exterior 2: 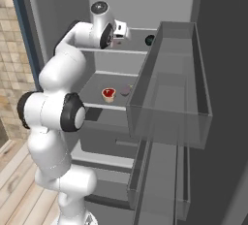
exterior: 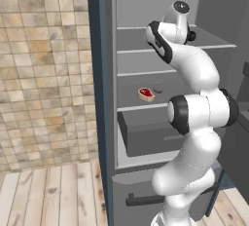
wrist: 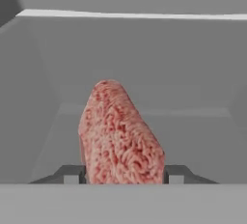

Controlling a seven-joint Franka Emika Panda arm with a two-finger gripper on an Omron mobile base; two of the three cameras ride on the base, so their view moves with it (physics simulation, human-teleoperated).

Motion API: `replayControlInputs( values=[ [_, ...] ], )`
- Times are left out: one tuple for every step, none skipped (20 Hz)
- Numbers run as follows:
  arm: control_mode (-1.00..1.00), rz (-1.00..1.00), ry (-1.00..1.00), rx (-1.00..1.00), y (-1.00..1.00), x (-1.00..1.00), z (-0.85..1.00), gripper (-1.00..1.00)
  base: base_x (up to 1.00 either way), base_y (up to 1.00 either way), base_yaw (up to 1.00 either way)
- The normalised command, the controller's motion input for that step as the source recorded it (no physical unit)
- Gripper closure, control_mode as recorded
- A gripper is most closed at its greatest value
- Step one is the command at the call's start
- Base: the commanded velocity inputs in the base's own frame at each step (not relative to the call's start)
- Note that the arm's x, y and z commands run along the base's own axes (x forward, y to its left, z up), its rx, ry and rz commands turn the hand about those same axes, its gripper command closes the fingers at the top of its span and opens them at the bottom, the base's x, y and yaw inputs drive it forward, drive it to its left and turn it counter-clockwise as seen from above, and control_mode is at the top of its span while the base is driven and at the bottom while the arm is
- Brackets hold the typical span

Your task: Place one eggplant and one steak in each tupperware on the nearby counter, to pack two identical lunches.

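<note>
Inside the open fridge, the pincer clamps a pink, marbled steak between its fingertips; next comes lifting it clear toward the tupperware.

**White arm, dark joints**

The arm is built of glossy white, rounded shells, thick and bulbous at the lower links and slimmer toward the top. Black bands ring the joints where one shell meets the next; a broad black collar sits at the elbow in both base views. The topmost link ends in a round cap with a grey disc and a dark centre. A small dark round item lies on the shelf behind it. In the hand view the pincer shows two small dark grey fingertips, blocky and flat-topped, each with a paler square face.
</note>
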Motion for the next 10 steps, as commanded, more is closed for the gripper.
replayControlInputs(
  values=[
    [-1.00,0.00,-0.03,0.00,0.00,-1.00,-0.07,1.00,0.00,0.00,0.00],
    [-1.00,0.00,-0.04,0.00,0.00,-1.00,-0.10,1.00,0.00,0.00,0.00],
    [-1.00,0.00,-0.08,0.00,0.00,-1.00,-0.11,1.00,0.00,0.00,0.00],
    [-1.00,0.00,-0.10,0.00,0.00,-1.00,-0.09,1.00,0.00,0.00,0.00],
    [-1.00,0.00,-0.13,0.00,0.00,-1.00,-0.11,1.00,0.00,0.00,0.00],
    [-1.00,0.00,-0.15,0.00,0.00,-1.00,-0.10,1.00,0.00,0.00,0.00],
    [-1.00,0.00,-0.18,0.00,0.00,-1.00,-0.11,1.00,0.00,0.00,0.00],
    [-1.00,0.00,-0.19,0.00,0.00,-1.00,-0.12,1.00,0.00,0.00,0.00],
    [-1.00,0.00,-0.15,0.00,0.00,-1.00,-0.13,1.00,0.00,0.00,0.00],
    [-1.00,0.00,-0.09,0.00,0.00,-1.00,-0.12,1.00,0.00,0.00,0.00]
  ],
)
